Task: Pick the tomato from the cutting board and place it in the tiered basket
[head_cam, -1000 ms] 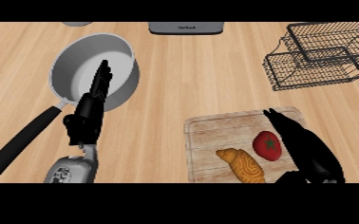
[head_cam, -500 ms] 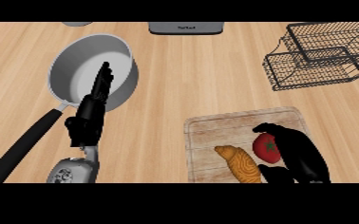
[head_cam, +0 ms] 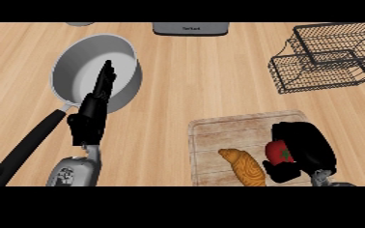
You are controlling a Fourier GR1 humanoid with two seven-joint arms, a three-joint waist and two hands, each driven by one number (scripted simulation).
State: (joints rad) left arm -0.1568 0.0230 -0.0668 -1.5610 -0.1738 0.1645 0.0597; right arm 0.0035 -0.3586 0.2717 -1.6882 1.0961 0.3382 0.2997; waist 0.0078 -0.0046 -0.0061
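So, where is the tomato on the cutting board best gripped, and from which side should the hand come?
Grip the tomato round its red body, coming from its right and from above. The croissant lies close at its left on the cutting board, so that side is crowded. The right hand curls round it from the right.

Bright, even light covers the wooden counter (head_cam: 200,87), with only faint, soft shadows.
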